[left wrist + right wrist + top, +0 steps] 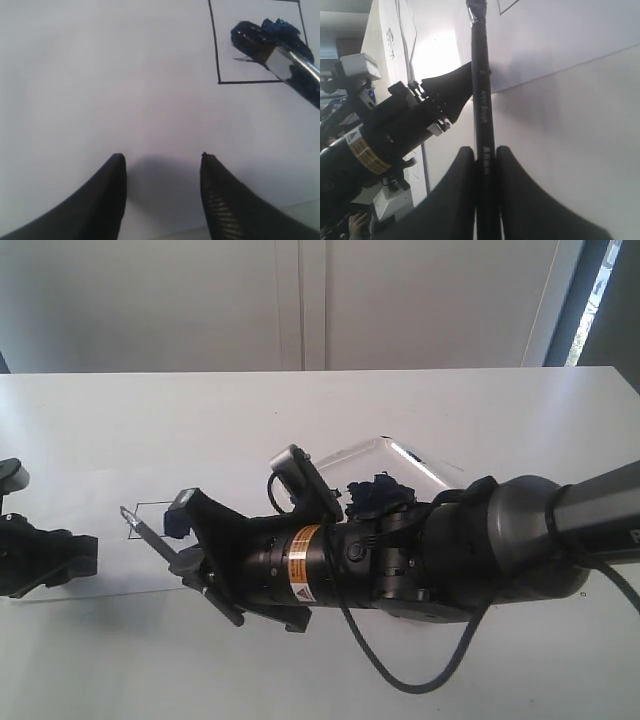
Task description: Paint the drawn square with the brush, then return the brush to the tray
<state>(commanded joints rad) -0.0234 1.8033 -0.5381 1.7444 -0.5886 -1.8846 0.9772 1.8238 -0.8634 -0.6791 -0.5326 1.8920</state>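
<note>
Brush (482,100) clamped in right claw (484,150), tip inside drawn square (235,67), part smeared blue. Left claw (162,157) wide, empty. Best: short overlapping strokes, light pressure, stay within outline.

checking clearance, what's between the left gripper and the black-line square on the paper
Only bare white paper sheet lies between the black left gripper and the thin black-line square outline, seen in the left wrist view.

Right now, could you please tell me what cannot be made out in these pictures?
The tray: exterior view, near side hidden behind the right arm.
The drawn square: how much is painted; the brush covers part in the left wrist view, the right gripper in the exterior view.
Its tip: cut off by the right wrist view's top edge.
</note>
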